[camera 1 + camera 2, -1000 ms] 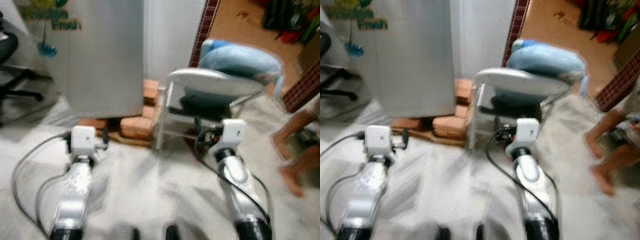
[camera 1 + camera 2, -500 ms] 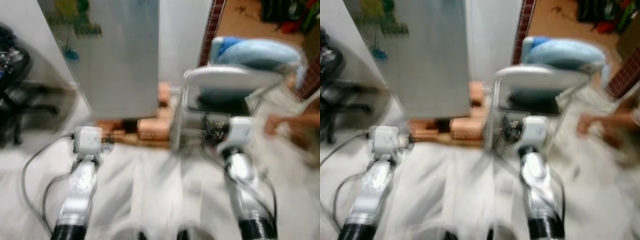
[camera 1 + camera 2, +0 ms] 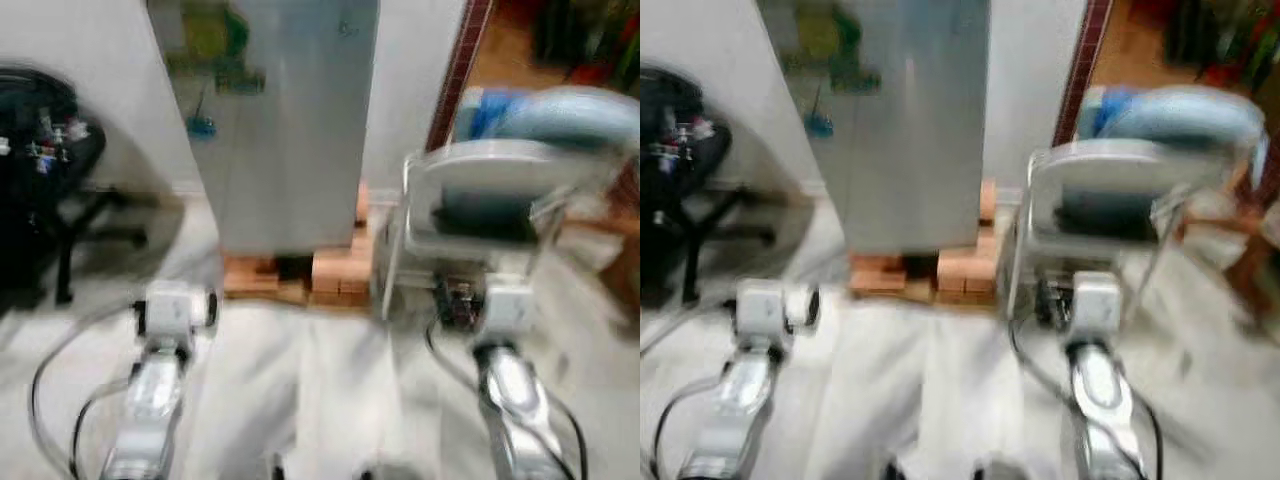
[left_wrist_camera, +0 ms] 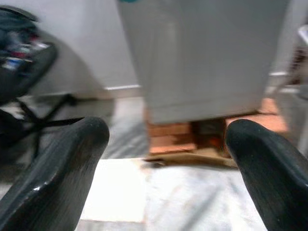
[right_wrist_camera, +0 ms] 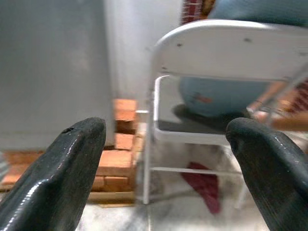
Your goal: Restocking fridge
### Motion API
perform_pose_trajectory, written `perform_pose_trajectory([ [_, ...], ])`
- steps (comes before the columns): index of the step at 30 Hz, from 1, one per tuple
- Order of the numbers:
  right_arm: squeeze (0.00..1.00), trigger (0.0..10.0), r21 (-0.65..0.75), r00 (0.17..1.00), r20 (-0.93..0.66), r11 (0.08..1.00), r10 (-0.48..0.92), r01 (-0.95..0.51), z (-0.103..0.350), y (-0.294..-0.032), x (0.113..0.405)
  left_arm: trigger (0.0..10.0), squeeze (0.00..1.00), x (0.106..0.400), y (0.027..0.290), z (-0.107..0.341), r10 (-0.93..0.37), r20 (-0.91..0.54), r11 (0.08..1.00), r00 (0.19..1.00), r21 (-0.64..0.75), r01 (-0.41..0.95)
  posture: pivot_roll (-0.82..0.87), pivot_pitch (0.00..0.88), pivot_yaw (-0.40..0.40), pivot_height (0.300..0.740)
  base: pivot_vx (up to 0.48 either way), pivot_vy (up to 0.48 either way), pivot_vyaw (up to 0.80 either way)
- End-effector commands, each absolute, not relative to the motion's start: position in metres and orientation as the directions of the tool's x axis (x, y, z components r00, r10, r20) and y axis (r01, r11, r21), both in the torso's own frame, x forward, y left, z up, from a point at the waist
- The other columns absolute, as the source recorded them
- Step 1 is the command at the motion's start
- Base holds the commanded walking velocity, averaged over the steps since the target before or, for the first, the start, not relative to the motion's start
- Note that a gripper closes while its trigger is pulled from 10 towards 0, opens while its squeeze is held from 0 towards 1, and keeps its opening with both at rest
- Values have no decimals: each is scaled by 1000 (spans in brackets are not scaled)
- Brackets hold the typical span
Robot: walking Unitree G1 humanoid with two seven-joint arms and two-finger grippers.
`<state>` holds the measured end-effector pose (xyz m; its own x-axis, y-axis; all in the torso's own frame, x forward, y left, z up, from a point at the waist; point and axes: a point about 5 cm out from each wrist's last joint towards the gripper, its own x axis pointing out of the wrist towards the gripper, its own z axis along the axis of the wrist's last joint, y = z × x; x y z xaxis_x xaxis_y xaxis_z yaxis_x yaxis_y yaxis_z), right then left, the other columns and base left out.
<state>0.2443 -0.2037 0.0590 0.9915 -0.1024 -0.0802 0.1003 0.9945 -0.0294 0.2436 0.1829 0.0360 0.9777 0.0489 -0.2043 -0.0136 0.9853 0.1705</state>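
**Facing the fridge, nothing in hand**

Pretty blurry. Left gripper (image 4: 163, 159) spread wide, empty; grey fridge (image 4: 204, 57) dead ahead on bricks (image 4: 171, 137), probably door shut. Right gripper (image 5: 166, 166) also released, empty, pointing at a white folding chair (image 5: 226, 53) just beside the fridge. Black office chair (image 3: 45, 200) off beyond the left gripper.

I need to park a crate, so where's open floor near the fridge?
Pale floor lies bare between the arms, below the bricks under the fridge. Crowded: office chair on the left, folding chair on the right.
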Motion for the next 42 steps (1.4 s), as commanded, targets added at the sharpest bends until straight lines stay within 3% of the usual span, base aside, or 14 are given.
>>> perform_pose_trajectory([
  [1,0,10000,22,994,-68,996,-80,81,63,-192,250,10000,0,247,191,47,62,-163,981,985,194,-30,23,35,-3,740,0,480,0],
  [8,0,10000,6,1000,-20,1000,-19,19,73,-175,258,10000,0,255,193,54,75,-135,980,988,191,-48,25,44,0,740,0,480,0],
  [10,0,10000,74,999,-24,997,34,-32,75,-169,259,10000,0,258,194,57,76,-125,979,989,195,-51,28,48,0,740,0,480,0],
  [42,0,10000,5,1000,25,1000,11,-11,86,-170,272,10000,0,271,193,70,23,-84,991,996,133,-12,40,75,0,740,0,476,-800],
])
